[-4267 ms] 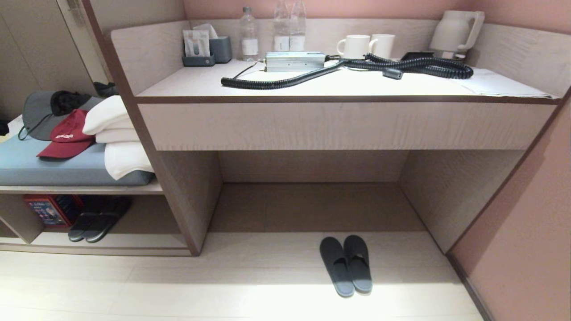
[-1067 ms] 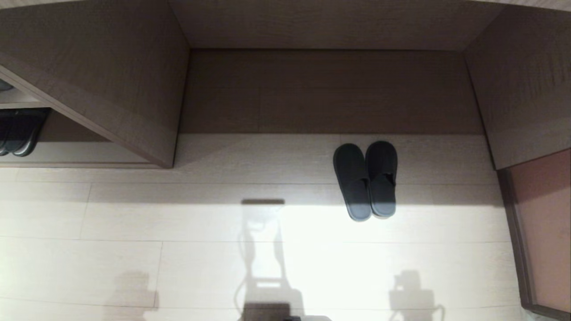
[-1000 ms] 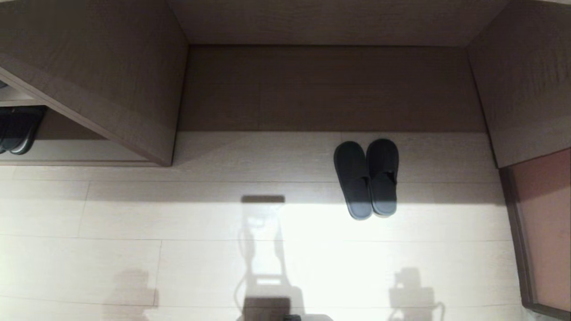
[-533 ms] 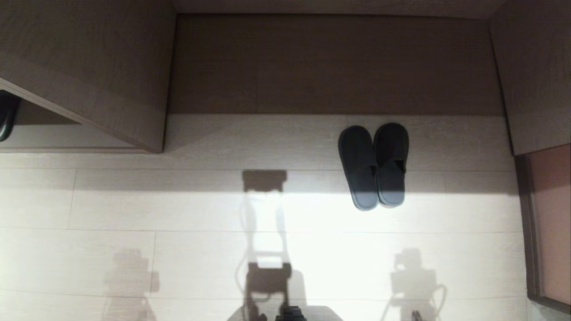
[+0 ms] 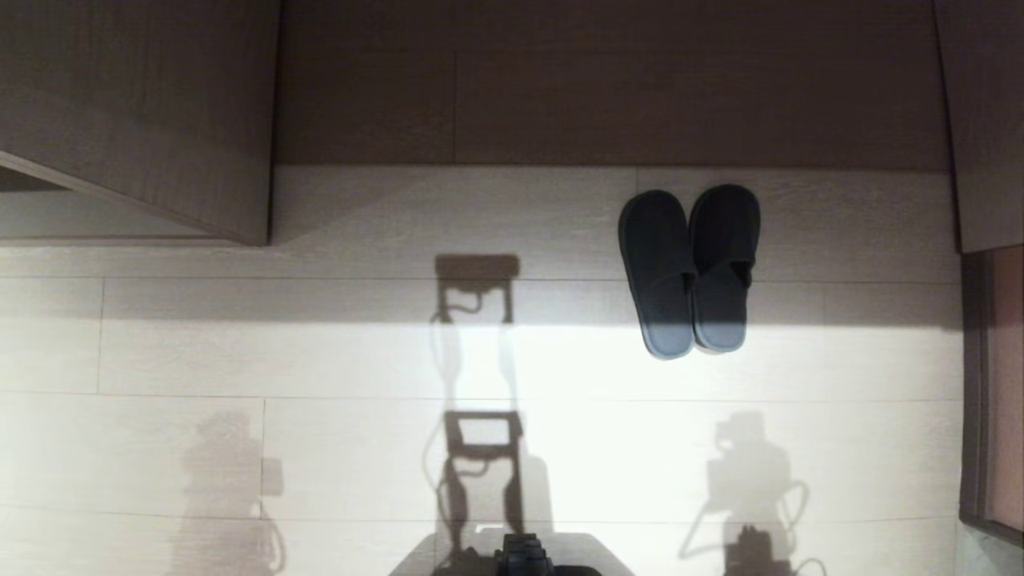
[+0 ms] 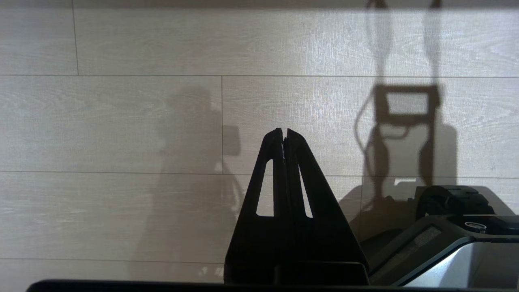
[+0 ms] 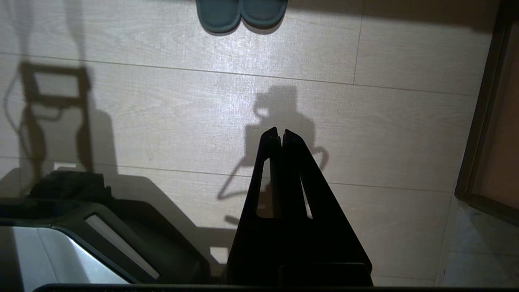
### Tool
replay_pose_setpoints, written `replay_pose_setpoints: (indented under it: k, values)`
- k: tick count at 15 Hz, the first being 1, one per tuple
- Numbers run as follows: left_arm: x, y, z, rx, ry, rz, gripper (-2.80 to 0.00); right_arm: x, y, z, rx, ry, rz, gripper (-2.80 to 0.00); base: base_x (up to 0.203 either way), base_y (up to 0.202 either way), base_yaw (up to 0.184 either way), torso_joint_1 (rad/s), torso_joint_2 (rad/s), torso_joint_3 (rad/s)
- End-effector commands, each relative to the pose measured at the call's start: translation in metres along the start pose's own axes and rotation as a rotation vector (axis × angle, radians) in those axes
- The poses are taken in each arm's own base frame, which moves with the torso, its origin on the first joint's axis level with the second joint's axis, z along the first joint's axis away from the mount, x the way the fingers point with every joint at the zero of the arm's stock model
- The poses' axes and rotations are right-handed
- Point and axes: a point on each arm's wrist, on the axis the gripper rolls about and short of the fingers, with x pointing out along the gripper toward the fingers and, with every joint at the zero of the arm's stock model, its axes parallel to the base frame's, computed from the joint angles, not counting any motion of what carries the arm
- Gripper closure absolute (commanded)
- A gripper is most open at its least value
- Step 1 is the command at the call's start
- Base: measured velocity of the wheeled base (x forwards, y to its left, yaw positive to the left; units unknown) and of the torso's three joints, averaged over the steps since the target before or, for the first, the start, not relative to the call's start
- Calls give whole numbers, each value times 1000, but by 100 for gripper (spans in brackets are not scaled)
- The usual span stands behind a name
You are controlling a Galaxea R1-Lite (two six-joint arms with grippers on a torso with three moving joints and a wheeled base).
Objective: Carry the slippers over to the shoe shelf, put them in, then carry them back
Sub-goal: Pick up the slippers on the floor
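Down on the pale plank floor (image 5: 240, 448), right of centre in the head view, we have the slippers (image 5: 690, 270), side by side and touching, toes pointing away from the robot toward the dark wood recess (image 5: 608, 80). Their toes sit in shadow, their open heels catch the bright band of light. Nothing is touching them. From the right wrist view only their heel ends (image 7: 241, 12) show, well ahead of the arm.

Over on the left, the taupe upright panel (image 5: 160, 120) comes down to the floor, and beyond it just a sliver of the shoe shelf's paler base board (image 5: 104, 224) peeks out at the frame edge. The slippers are well apart from it, out on the floor in front of the recess.

Now the arms. The left tool (image 6: 283, 130) hangs above bare planks, its two black fingers pressed together at the tips, holding nothing. The right tool (image 7: 280, 130) is the same story: fingers together, empty, pointing over the floor with its own shadow just beyond the tips. Neither arm proper shows in the head view, only their shadows on the planks and the dark front of the robot's base (image 5: 520, 556) at the bottom edge.

On the far right, a dark frame edge (image 5: 972, 384) borders a pinkish wall.
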Motion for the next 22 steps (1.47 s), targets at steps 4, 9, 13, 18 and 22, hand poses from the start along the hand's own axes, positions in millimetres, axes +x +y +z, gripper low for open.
replay_pose_setpoints:
  k: [4,9,13,18,22]
  values:
    - [0,0,0,0,0,0,0,0,0,0,-11,-1,2,0,0,0,0,4,1,-196]
    - [0,0,0,0,0,0,0,0,0,0,-6,-2,1,0,0,0,0,5,1,-196]
    - [0,0,0,-2,0,0,0,0,0,-1,6,4,0,0,0,0,0,4,5,-198]
    - [0,0,0,0,-2,2,0,-5,0,23,0,-37,28,0,0,0,0,0,4,-52]
    - [0,0,0,0,0,1,0,28,0,64,2,114,96,0,0,0,0,0,0,0]
